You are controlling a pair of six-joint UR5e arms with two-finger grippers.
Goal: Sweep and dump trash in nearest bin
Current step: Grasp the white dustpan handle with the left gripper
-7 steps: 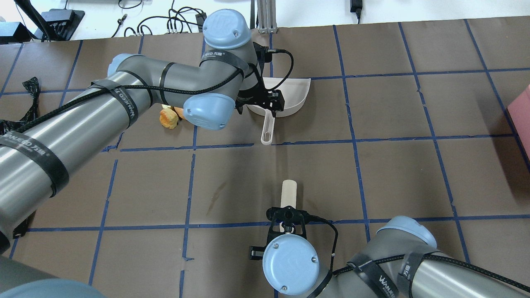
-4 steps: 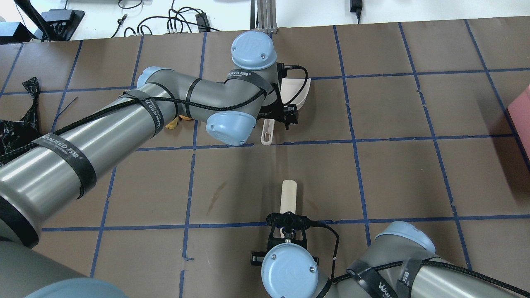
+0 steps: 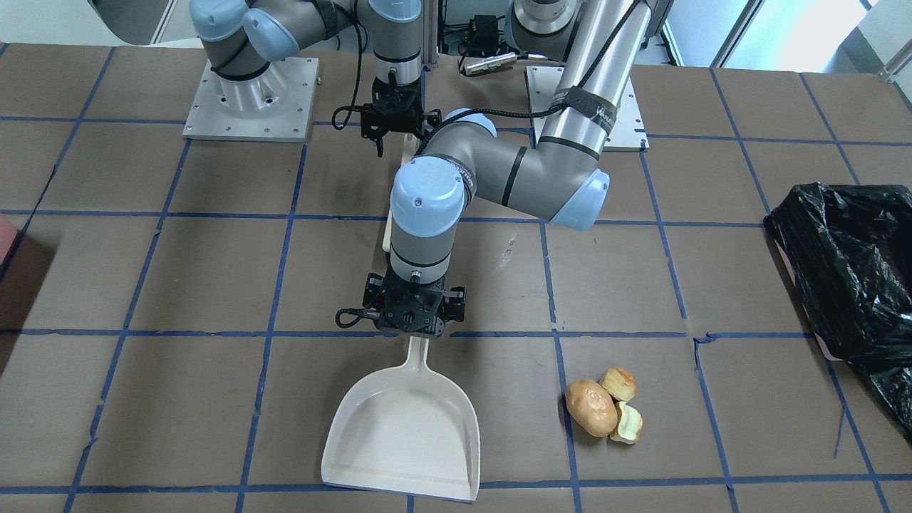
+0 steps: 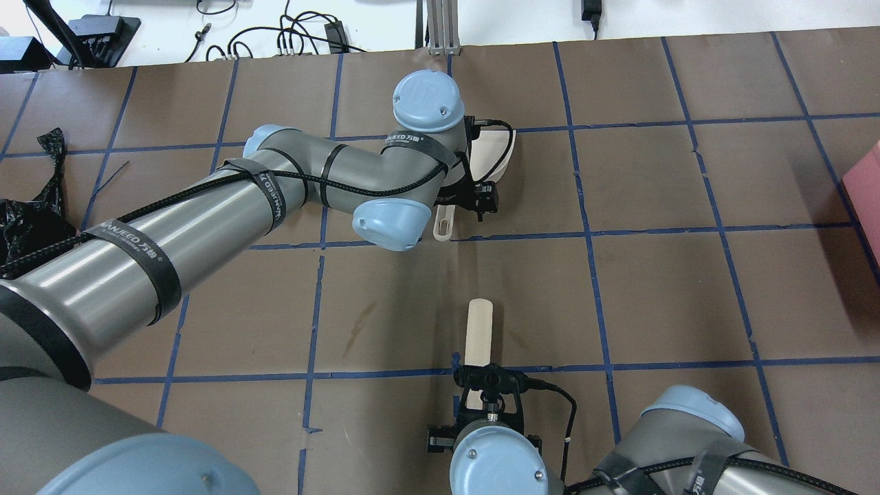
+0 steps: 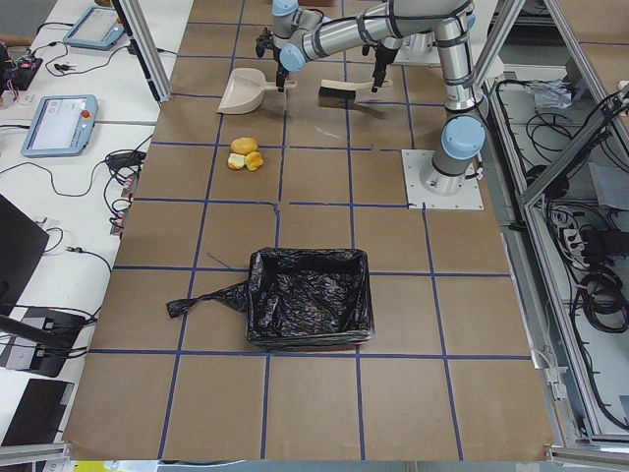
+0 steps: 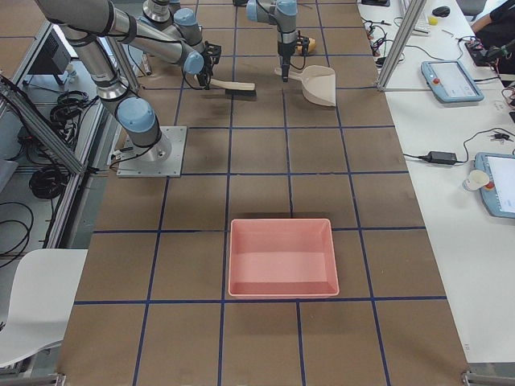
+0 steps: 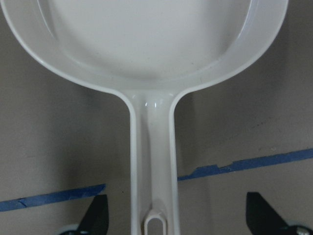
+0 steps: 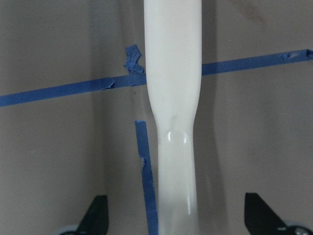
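The white dustpan (image 3: 402, 434) lies flat, its handle pointing at the robot. My left gripper (image 3: 417, 329) hangs over that handle, open; in the left wrist view the handle (image 7: 150, 161) runs between the two spread fingers (image 7: 95, 218) without touching them. The trash lies right of the pan in the front view: a golden bread roll (image 3: 591, 407) and two pale chunks (image 3: 618, 383) (image 3: 630, 423). My right gripper (image 4: 481, 385) is open astride the cream brush handle (image 8: 173, 73). The bin (image 3: 848, 263), lined with a black bag, stands at the table's left end.
A pink tray (image 6: 282, 257) sits at the table's right end; its corner shows in the overhead view (image 4: 867, 182). The brush (image 5: 344, 91) lies between the two arms. Blue tape lines grid the brown table cover. My left arm hides the trash in the overhead view.
My left arm has swung right and settled its gripper over the dustpan handle, now covering the trash in the overhead view. My right gripper has drawn back a little along the brush handle.
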